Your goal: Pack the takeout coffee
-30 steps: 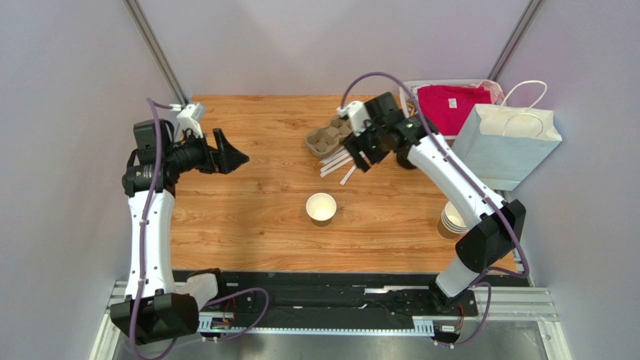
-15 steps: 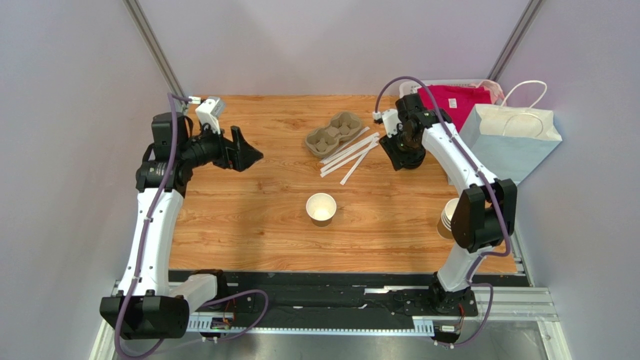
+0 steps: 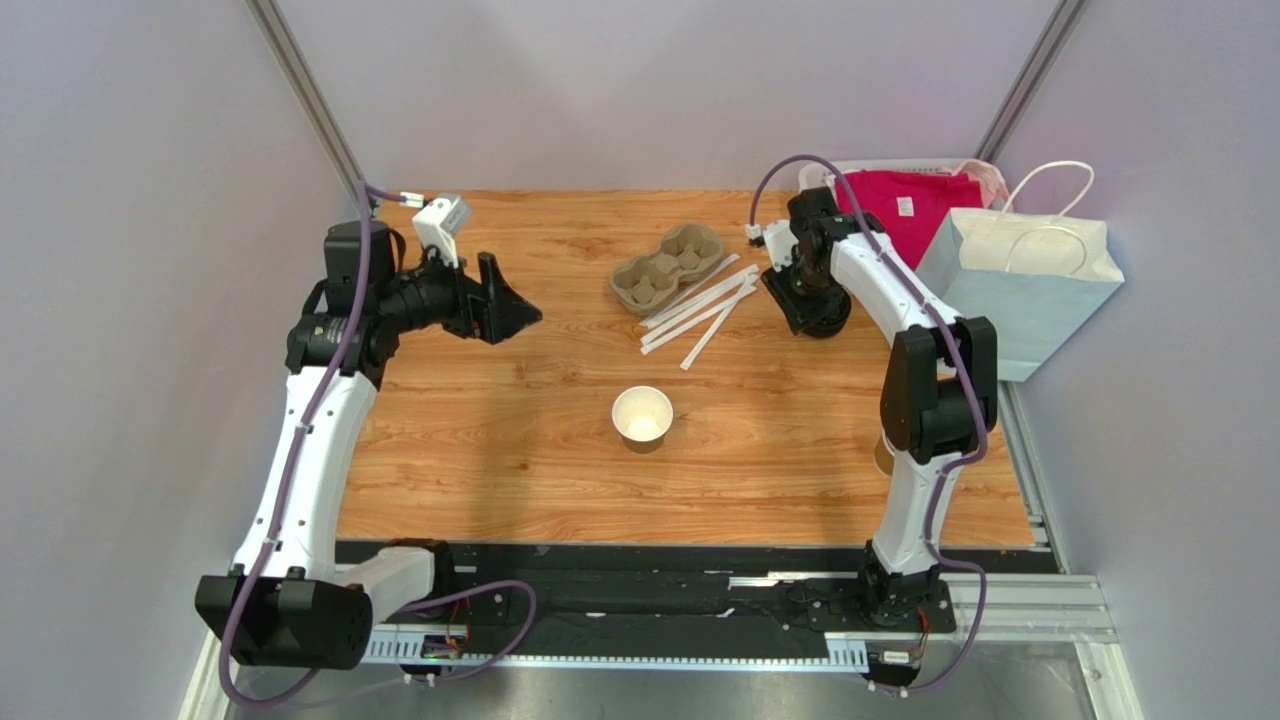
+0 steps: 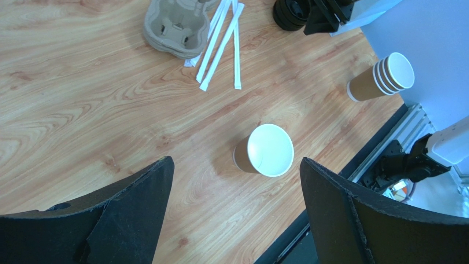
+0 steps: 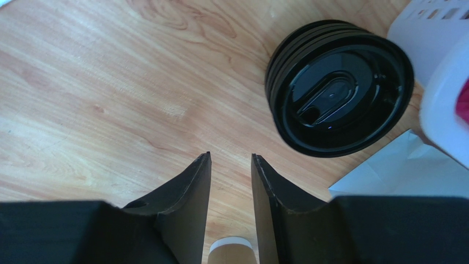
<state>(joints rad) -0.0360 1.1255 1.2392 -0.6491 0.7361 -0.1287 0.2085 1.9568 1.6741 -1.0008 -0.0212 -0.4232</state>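
At the desk's far right, the right pincer had swung from the carrier to the lid stack, jaws narrowed yet apart (gripping nothing). The left pincer, spread wide, had edged toward the takeout coffee cup, lidless mid-desk.

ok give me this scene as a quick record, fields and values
cup: alone, upright, no lid, mid table
lids: black stack, far right of the table
cup stack: lidless, right edge
carrier: far side, empty
straws: wrapped, loose beside the carrier
bag: light blue, far right
left claw: wide open, empty, over the table's left
right claw: narrow gap, empty, just beside the lids
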